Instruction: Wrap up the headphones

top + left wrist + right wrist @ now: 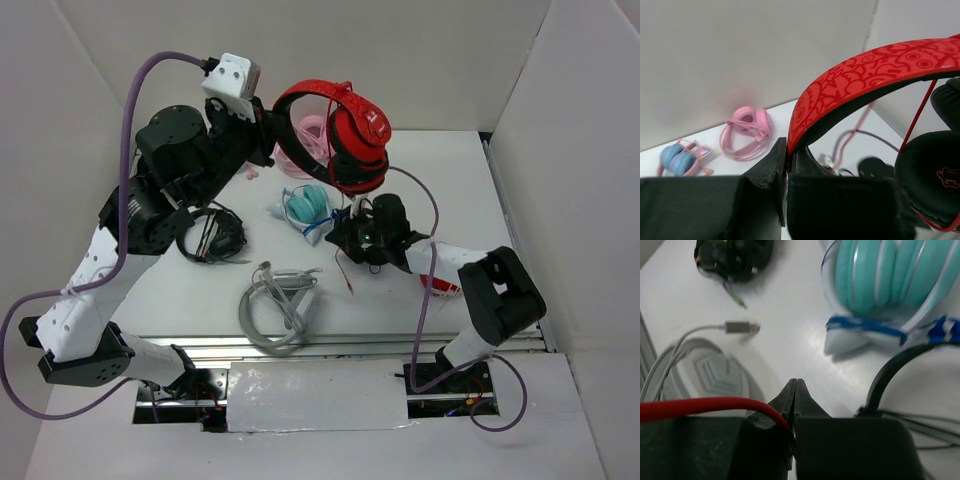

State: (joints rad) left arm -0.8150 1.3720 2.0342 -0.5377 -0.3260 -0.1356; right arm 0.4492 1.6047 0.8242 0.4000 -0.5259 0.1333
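The headphones (355, 135), large with glossy red cups and black ear pads, hang in the air over the back of the table. My left gripper (272, 125) is shut on the patterned red headband (865, 70) near the middle; in the left wrist view the gripper (788, 150) clamps the band's edge, and a black ear pad (925, 170) hangs to the right. The thin red cable (343, 272) runs down to my right gripper (345, 232), low over the table. In the right wrist view that gripper (796, 385) is shut on the cable (700, 406), which enters from the left.
Pink headphones (310, 135) lie at the back, teal ones (308, 205) beside my right gripper, a black pair (212, 235) at the left, a grey pair with cord (275, 305) in front. A small red item (440, 285) lies under the right arm. White walls enclose the table.
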